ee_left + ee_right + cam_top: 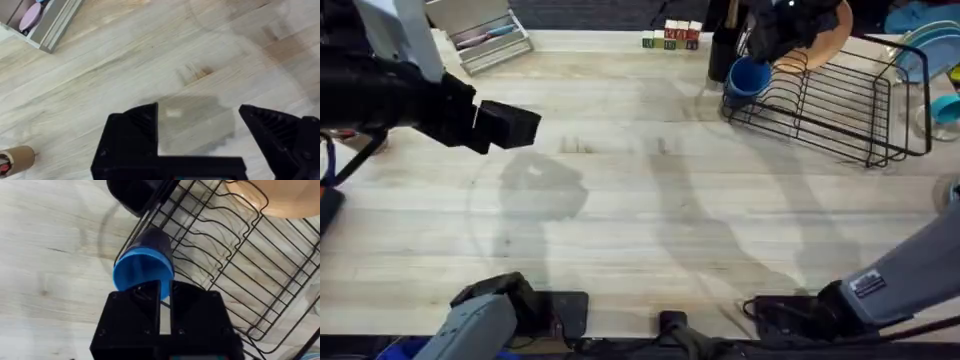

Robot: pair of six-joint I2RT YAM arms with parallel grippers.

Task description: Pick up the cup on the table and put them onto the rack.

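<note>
A blue cup [748, 78] [142, 267] lies tilted on its side at the near left corner of the black wire rack [840, 100] [235, 255], its mouth turned toward the wrist camera. My right gripper [762, 58] [165, 292] is just opening on the cup's rim, one finger inside and one outside. Far to the left, my left gripper [515, 125] [197, 112] hovers open above bare wood with nothing between its fingers.
A tan plate [820, 40] [280, 200] stands in the rack's back slots. A black container [722, 50] [137, 192] stands just left of the rack. Coloured blocks [670, 38] sit at the back edge, a grey tray organiser [485, 35] [45, 25] at the back left, light blue dishes [930, 45] at the far right.
</note>
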